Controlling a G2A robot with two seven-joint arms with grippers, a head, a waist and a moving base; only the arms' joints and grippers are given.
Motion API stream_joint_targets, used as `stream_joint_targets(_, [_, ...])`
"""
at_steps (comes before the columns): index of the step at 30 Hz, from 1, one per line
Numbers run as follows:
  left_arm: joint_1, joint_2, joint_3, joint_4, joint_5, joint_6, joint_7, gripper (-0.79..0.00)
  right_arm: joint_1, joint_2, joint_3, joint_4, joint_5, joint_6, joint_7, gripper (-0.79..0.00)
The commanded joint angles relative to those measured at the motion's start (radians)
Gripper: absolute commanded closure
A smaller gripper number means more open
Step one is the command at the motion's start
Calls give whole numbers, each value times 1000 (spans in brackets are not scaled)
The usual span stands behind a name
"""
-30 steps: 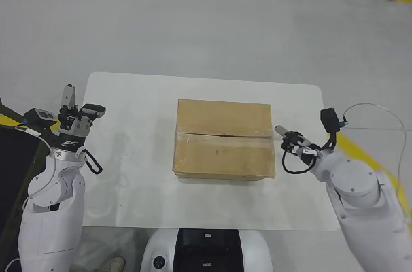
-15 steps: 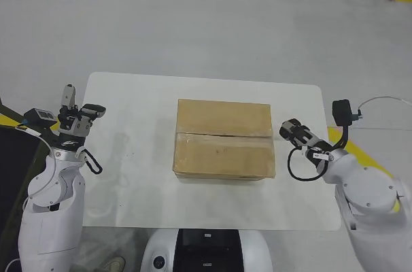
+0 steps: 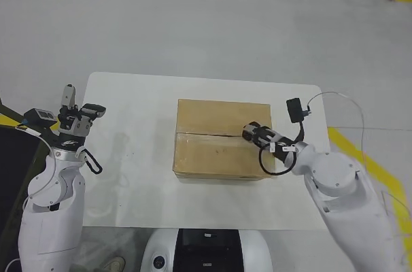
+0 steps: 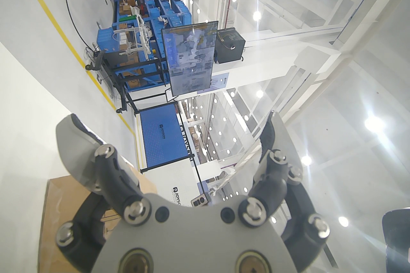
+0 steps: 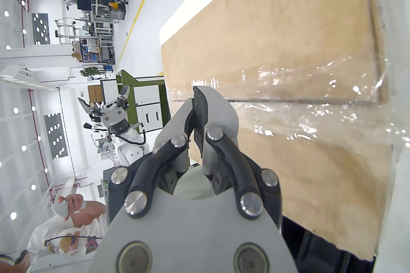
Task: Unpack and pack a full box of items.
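A closed brown cardboard box (image 3: 219, 139) sits in the middle of the white table (image 3: 138, 183), its two top flaps sealed along the centre seam with clear tape (image 5: 307, 114). My right gripper (image 3: 249, 132) is shut with nothing in it and hovers over the box's right end, right at the taped seam; in the right wrist view its fingertips (image 5: 199, 104) point along that seam. My left gripper (image 3: 80, 109) stands open and raised, pointing upward past the table's left edge, well away from the box (image 4: 64, 200).
The table around the box is bare white surface on all sides. A dark cabinet (image 3: 2, 163) stands beside the table's left edge, near my left arm. A yellow floor line (image 3: 359, 146) runs past the table's right side.
My right arm has swung in from beyond the box's right end to over the box top at the seam. The left arm has not moved.
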Motion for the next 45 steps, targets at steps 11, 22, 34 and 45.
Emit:
stream_joint_targets(11, [0,0,0,0,0,0,0,-785,99,-27,-102,119,46,89,-37,0])
stream_joint_targets(22, [0,0,0,0,0,0,0,-785,104,-27,-94,138,54,133,-35,0])
stream_joint_targets(34, [0,0,0,0,0,0,0,-785,47,-10,-20,84,5,165,-62,0])
stream_joint_targets(45, [0,0,0,0,0,0,0,-785,-37,14,101,22,-39,191,-56,0])
